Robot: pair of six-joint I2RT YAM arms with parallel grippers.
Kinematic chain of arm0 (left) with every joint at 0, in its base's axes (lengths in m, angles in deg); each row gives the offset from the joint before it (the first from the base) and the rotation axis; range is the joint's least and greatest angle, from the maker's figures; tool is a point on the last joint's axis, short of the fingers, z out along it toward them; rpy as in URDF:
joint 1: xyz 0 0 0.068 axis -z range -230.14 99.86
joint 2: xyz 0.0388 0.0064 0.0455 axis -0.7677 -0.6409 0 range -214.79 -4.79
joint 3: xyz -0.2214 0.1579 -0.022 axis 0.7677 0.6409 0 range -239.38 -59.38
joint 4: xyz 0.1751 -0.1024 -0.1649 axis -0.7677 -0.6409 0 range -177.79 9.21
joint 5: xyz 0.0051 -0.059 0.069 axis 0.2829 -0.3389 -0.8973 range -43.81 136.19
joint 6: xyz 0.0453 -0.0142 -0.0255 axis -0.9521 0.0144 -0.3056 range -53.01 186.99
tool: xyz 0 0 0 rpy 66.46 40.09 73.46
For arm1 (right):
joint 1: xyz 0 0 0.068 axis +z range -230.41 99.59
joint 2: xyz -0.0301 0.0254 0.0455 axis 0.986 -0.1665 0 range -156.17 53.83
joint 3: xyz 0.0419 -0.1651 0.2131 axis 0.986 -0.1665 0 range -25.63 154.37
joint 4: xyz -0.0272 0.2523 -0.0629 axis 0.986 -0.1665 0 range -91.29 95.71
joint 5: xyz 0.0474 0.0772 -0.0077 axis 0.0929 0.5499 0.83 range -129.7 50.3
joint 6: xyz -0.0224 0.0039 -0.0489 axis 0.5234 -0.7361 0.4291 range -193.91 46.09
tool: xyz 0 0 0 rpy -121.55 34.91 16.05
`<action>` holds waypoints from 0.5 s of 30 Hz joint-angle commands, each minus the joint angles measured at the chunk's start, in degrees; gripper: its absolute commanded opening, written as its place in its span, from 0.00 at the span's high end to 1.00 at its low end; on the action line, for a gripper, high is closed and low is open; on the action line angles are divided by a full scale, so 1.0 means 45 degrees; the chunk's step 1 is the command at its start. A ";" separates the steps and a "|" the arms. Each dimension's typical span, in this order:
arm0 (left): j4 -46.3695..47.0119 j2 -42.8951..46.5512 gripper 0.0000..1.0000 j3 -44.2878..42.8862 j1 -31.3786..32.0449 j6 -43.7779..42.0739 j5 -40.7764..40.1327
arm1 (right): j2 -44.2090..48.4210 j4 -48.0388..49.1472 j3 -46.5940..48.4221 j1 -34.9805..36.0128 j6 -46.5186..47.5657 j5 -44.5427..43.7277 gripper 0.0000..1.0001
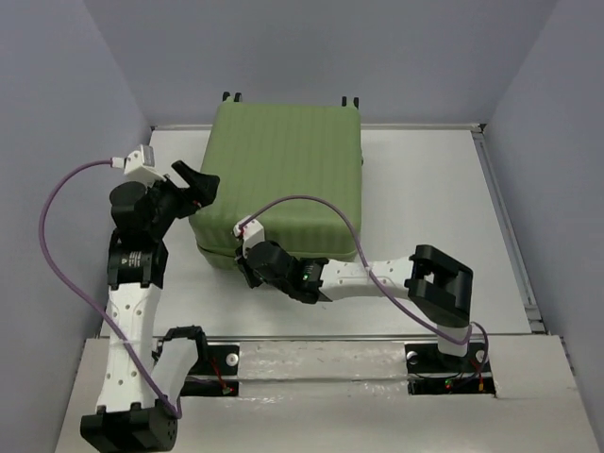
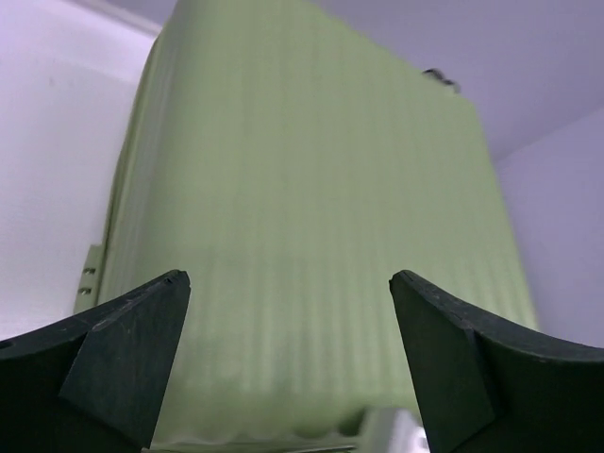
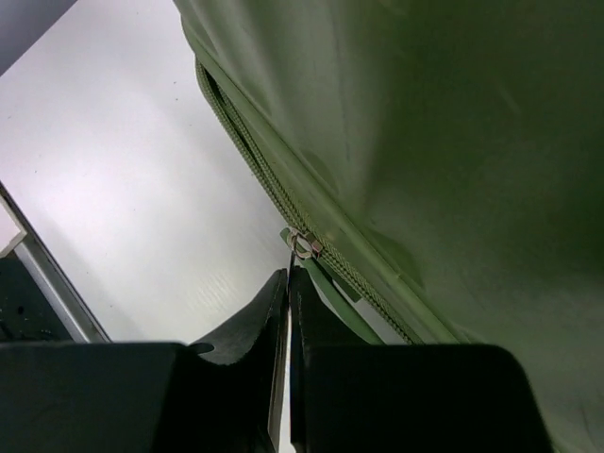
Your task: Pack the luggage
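The luggage (image 1: 283,170) lies closed on the table (image 1: 425,189), its contents hidden. The left gripper (image 1: 198,184) is spread wide at its left edge. The right gripper (image 3: 288,278), fingers pressed together, holds the zipper pull (image 3: 304,245) at its near-left corner.

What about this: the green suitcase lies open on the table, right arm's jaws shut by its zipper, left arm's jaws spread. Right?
No: the luggage lies closed, lid down, as the top external view shows. The right gripper does have its jaws shut by the zipper, the left gripper its jaws spread.
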 commanded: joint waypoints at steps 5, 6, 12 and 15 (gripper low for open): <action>-0.2627 0.0737 0.01 -0.4384 0.0300 -0.0256 0.0262 | -0.1035 0.2949 0.2514 0.0635 0.0272 0.2993 0.93; -0.2825 0.0912 0.01 -0.4698 0.0300 -0.0374 -0.0301 | -0.1696 0.3107 0.3097 0.0635 0.0098 0.3188 0.93; -0.3921 0.0641 0.01 -0.4527 0.0300 -0.0981 -0.0095 | -0.3634 0.5704 0.3961 0.0635 -0.1328 0.2897 0.93; -0.3998 0.0582 0.01 -0.4291 0.0300 -0.1330 -0.0227 | -0.3132 0.6484 0.2894 0.0635 -0.1311 0.2780 0.93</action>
